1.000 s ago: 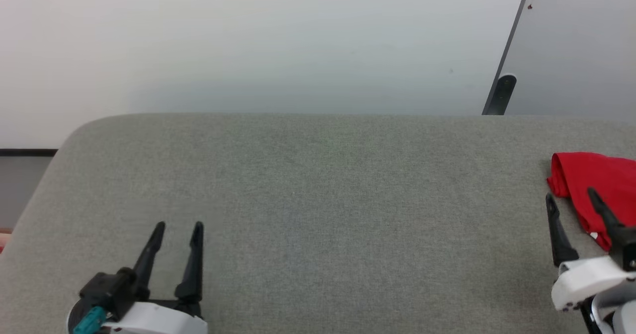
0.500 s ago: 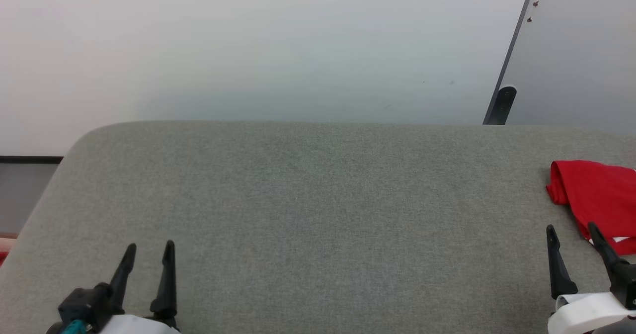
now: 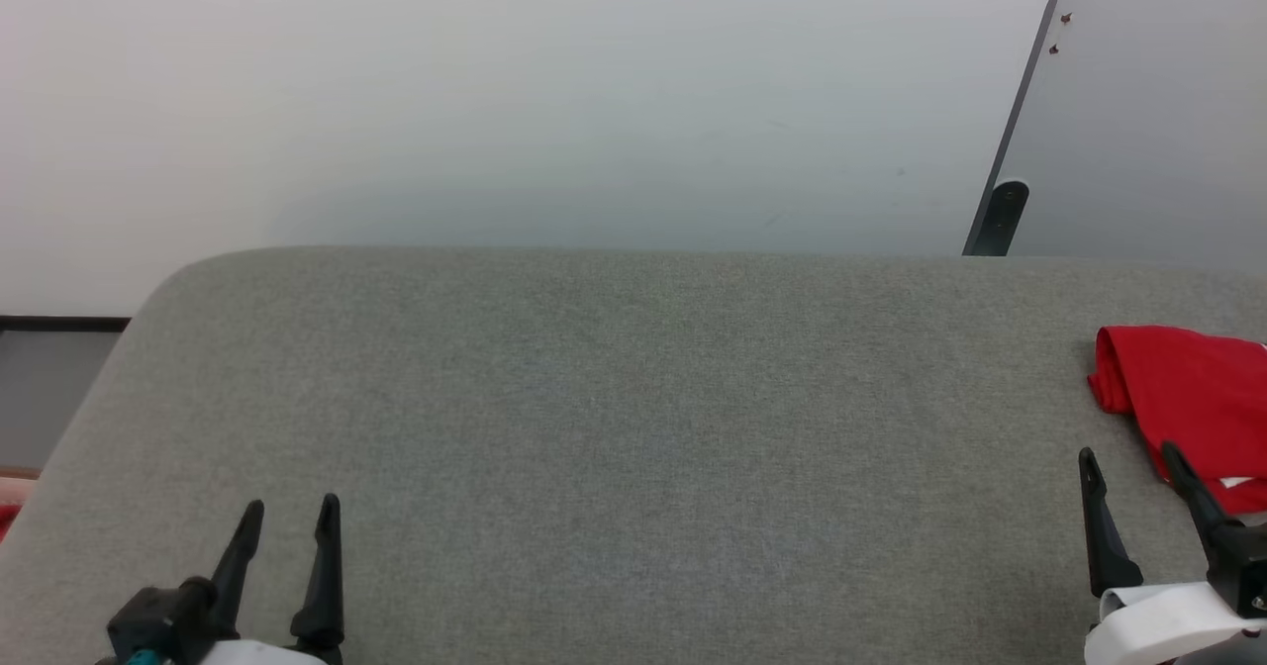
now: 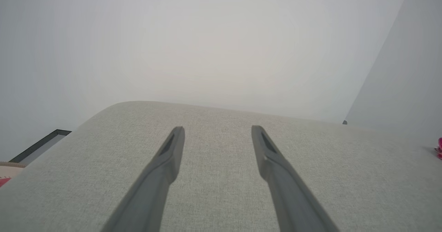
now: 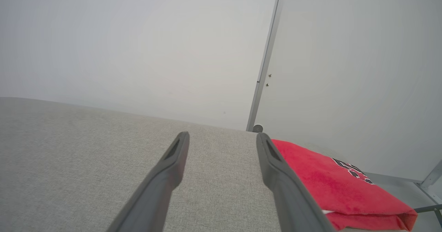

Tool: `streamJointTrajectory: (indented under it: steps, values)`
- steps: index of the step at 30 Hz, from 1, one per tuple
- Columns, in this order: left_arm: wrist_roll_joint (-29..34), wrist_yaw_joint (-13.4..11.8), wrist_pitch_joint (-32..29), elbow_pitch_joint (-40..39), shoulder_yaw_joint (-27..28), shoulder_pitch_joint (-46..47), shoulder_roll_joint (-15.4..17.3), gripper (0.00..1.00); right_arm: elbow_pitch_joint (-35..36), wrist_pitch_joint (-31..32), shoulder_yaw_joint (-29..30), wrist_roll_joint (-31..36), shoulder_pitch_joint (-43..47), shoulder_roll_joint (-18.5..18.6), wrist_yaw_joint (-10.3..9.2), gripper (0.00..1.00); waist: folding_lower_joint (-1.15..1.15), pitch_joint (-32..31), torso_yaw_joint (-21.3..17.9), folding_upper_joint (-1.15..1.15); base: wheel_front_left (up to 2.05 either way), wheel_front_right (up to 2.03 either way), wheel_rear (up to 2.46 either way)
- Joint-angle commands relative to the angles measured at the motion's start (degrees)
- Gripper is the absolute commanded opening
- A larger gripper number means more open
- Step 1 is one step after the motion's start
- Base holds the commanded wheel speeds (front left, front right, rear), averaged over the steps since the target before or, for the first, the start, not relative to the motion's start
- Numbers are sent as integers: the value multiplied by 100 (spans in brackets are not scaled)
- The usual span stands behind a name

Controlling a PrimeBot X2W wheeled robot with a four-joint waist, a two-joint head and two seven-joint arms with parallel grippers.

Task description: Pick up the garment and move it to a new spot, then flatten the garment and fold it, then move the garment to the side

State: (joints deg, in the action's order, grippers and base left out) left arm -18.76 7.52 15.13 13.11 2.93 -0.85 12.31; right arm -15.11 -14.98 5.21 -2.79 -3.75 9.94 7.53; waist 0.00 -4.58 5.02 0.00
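The garment [image 3: 1193, 398] lies folded at the far right of the grey padded surface [image 3: 633, 427]; it is bright red with a sliver of white at its near edge. The right wrist view shows the garment [image 5: 331, 187] with black white-outlined lettering on top. My right gripper [image 3: 1131, 459] is open just left of and in front of it, its right finger crossing the near edge in the head view; contact is unclear. The right gripper [image 5: 222, 138] holds nothing. At the lower left my left gripper [image 3: 292, 507] is open over bare surface, and the left gripper [image 4: 217, 130] is empty.
A pale wall rises behind the surface. A grey door panel [image 3: 1148, 101] with a dark stopper [image 3: 1000, 215] stands at the back right. The surface's rounded left corner [image 3: 178, 279] drops toward a dark-edged floor strip [image 3: 59, 324]. A metal frame leg [image 5: 431, 176] shows beyond the right end.
Both grippers have drawn back toward the bottom of the head view, still open. The right gripper has pulled back along the garment. The camera tilted slightly, shifting the scene down.
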Motion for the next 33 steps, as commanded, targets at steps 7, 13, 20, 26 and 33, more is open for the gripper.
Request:
streamJointTrajectory:
  steps: [7,13,20,26,33]
  values:
    - [-176,-6,-5,-85,21,-129,-1,100,27,-25,-38,2,86,23,-9,100,0,-9,21,0,0,0,0]
    - [-224,-5,-5,-54,28,-163,41,100,3,-25,-55,-15,93,24,-9,100,0,-13,28,0,0,0,0]
    - [-292,0,-49,144,6,-234,-88,0,-234,97,9,-133,144,-78,0,0,0,-6,25,0,0,0,0]
    - [-885,0,-236,141,47,-145,-158,0,-236,315,62,-871,76,-130,0,0,0,17,0,0,0,0,0]
    - [-1526,-1,-421,122,74,-59,-233,0,-159,463,31,-1686,71,-186,-1,0,0,44,-30,0,0,0,0]
